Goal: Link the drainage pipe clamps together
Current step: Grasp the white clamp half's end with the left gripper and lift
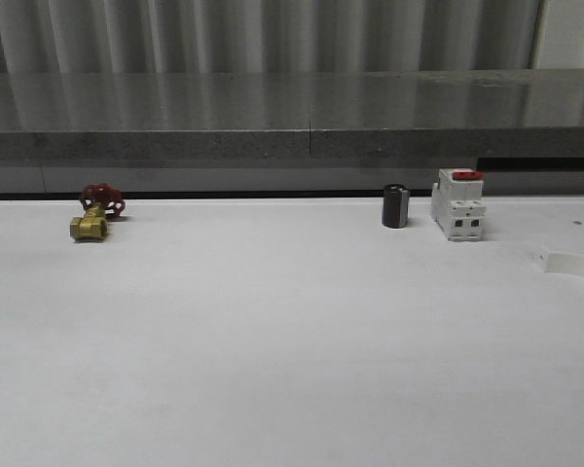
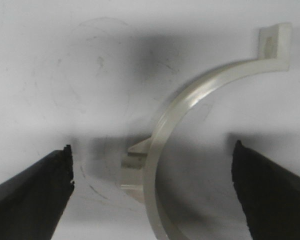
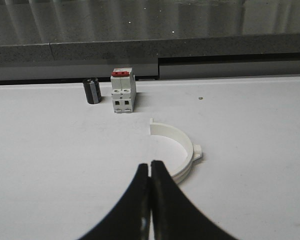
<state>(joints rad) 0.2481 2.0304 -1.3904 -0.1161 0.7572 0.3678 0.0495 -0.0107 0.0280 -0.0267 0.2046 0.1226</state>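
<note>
Right, quick status from my end. On the left wrist cam my left gripper (image 2: 152, 187) has its fingers (image 2: 32, 192) spread wide apart, hovering over one pipe clamp half (image 2: 190, 107) that lies flat on the white table (image 2: 65, 60) — the arc sits between the two fingertips, touching neither. Its flat end tab (image 2: 275, 45) is at the far end of the curve, and a small lug (image 2: 132, 167) sticks off the outer side of the arc.

On the right wrist cam my right gripper (image 3: 150, 172) has its fingers pressed together, nothing between them. Just beyond the tips, approx 1 o'clock, lies the second clamp half (image 3: 182, 147), flat on the table, open side toward 9 o'clock, not touched by the gripper. Further back at 11 o'clock stands the white circuit breaker (image 3: 123, 91) w/ red switch, and just beside it at its 9 o'clock a small black cylinder (image 3: 92, 91).

Front cam: breaker (image 1: 458, 204) and black cylinder (image 1: 395, 206) toward 1 o'clock on the table; a brass valve w/ red handwheel (image 1: 95, 214) off at 10 o'clock, well apart from them. A bit of a white clamp half (image 1: 569, 264) shows at the 3 o'clock edge — can't tell which half from this cam.
</note>
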